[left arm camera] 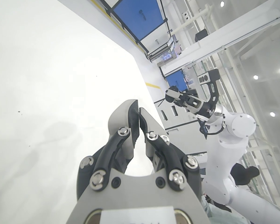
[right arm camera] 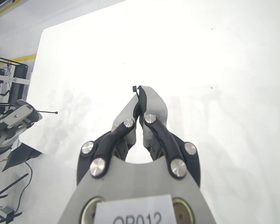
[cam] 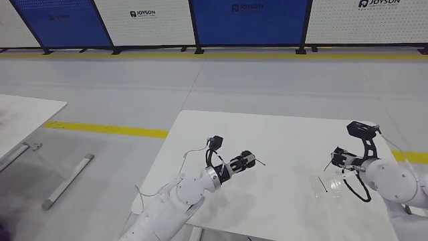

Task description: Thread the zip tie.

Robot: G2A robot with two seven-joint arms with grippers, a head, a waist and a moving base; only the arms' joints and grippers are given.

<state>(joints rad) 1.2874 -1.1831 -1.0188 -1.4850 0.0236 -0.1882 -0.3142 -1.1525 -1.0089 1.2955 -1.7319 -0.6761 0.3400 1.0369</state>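
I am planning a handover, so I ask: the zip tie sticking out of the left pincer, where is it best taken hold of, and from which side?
Probably the bare strap of the zip tie, just behind its thickened end. It juts straight out of the shut left pincer, free above the table, so come crosswise from the side, not head-on along it.

Left end effector (left arm camera: 139,111), fingers (left arm camera: 121,117) together, over white table (left arm camera: 49,59); right end effector (left arm camera: 169,95) beyond.
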